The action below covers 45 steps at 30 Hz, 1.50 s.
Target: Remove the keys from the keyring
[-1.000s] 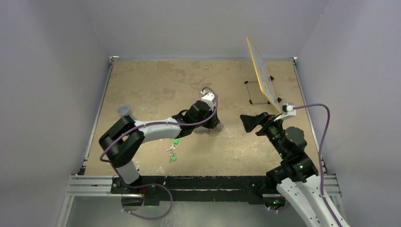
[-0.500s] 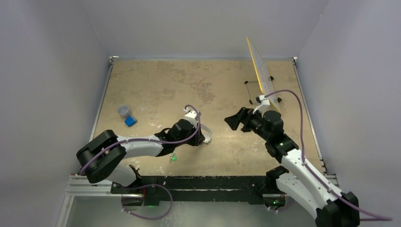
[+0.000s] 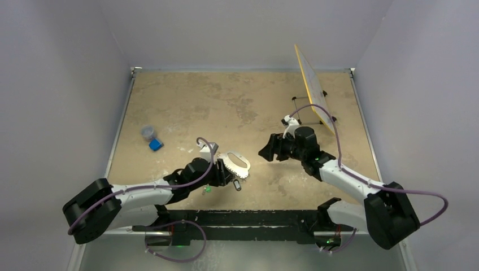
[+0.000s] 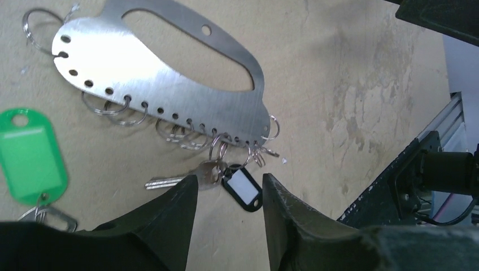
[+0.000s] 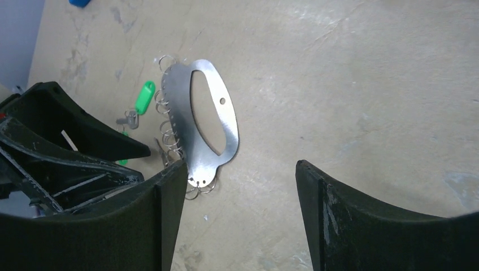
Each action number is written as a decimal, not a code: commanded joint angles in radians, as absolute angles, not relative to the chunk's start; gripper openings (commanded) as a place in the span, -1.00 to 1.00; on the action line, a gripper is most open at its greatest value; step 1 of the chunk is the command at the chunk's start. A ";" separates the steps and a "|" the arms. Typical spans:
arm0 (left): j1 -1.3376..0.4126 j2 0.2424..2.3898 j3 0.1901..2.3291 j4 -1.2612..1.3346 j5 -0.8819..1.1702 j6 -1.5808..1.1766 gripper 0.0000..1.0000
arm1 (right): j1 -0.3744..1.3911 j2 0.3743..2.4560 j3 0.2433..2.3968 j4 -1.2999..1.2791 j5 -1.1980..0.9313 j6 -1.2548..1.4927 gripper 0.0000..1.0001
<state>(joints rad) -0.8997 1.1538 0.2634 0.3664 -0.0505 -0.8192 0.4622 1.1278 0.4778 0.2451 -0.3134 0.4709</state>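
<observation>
Brushed steel, flat and rounded with a long oval cut-out, the keyring (image 4: 141,73) lies flat on the sandy-brown tabletop (image 3: 192,101), in the front half and between the two arms. A row of small holes runs along one long edge, and thin wire split rings (image 4: 121,110) hang from several of them. At one end, a ring carries a small silver key (image 4: 169,180) and a black tag (image 4: 243,191) with a white label. Both lie on the tabletop just beside the plate's edge. The left jaws stand apart, their dark fingers (image 4: 178,212) pointing at the silver key and the black tag, which show in the gap between the tips. Whether the tips touch anything cannot be told. A green tag (image 4: 31,149) with a small grey key on it lies on the tabletop on the holed side of the keyring, near the left fingers. The right jaws are wide apart and hold nothing. Their fingers (image 5: 339,226) point toward the keyring from the opposite side, and the plate shows ahead of them, close to one fingertip. Overhead, a blue block (image 3: 155,144) and a small clear cup (image 3: 148,132) sit just beside each other, well apart to the left. A yellow board (image 3: 313,87) leans on a wire stand at the far right.
</observation>
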 commanded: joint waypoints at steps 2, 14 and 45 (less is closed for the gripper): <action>-0.905 1.012 0.217 0.297 -0.090 -0.917 -0.05 | 0.556 1.213 0.556 0.283 -0.286 0.399 0.43; -0.904 0.771 0.356 -0.140 -0.373 -0.893 0.09 | 0.872 1.517 0.801 0.165 -0.033 0.291 0.40; -0.906 0.932 0.402 0.026 -0.210 -0.762 0.11 | 0.886 1.717 0.923 0.028 0.231 0.430 -0.08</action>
<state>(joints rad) -0.8997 0.8925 0.3523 -0.1062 -0.2821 -0.8108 0.9527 1.7695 0.9707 0.0170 0.2901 0.3820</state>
